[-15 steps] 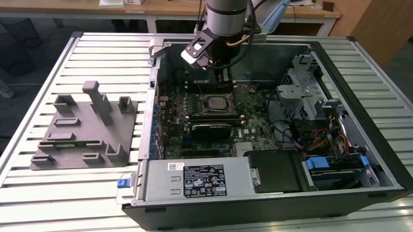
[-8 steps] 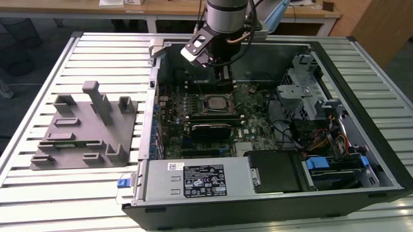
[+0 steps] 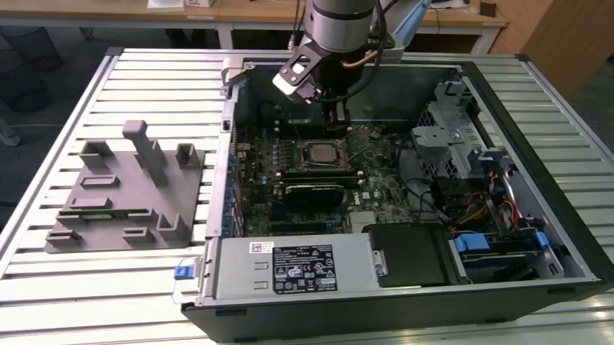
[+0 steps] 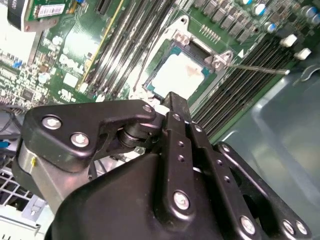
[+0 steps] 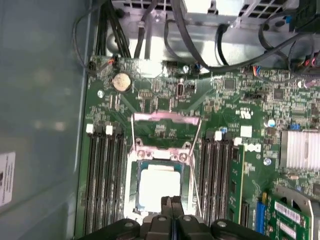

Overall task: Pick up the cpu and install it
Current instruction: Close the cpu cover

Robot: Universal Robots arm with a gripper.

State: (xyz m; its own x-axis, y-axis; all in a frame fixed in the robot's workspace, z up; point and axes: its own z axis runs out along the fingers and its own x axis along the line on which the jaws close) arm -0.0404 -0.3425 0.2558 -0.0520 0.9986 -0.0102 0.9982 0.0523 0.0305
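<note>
The cpu (image 3: 321, 152), a small square chip with a pale metal top, lies flat in the black socket on the green motherboard (image 3: 374, 154) inside the open computer case. It also appears in both wrist views (image 4: 180, 75) (image 5: 159, 187). The socket's metal frame (image 5: 165, 125) is hinged open and stands away from the chip. My gripper (image 3: 334, 118) hangs just above the board, beside the socket. Its two black fingers are pressed together (image 5: 171, 202) (image 4: 172, 102) with nothing between them, their tips over the chip's edge.
A grey plastic fixture (image 3: 125, 194) sits on the slatted table at the exterior view's left. Inside the case are the power supply (image 3: 287, 267), a drive cage (image 3: 451, 140), cables (image 3: 461, 208) and memory slots (image 5: 102, 175) on both sides of the socket. A thin socket lever (image 4: 260, 69) sticks out.
</note>
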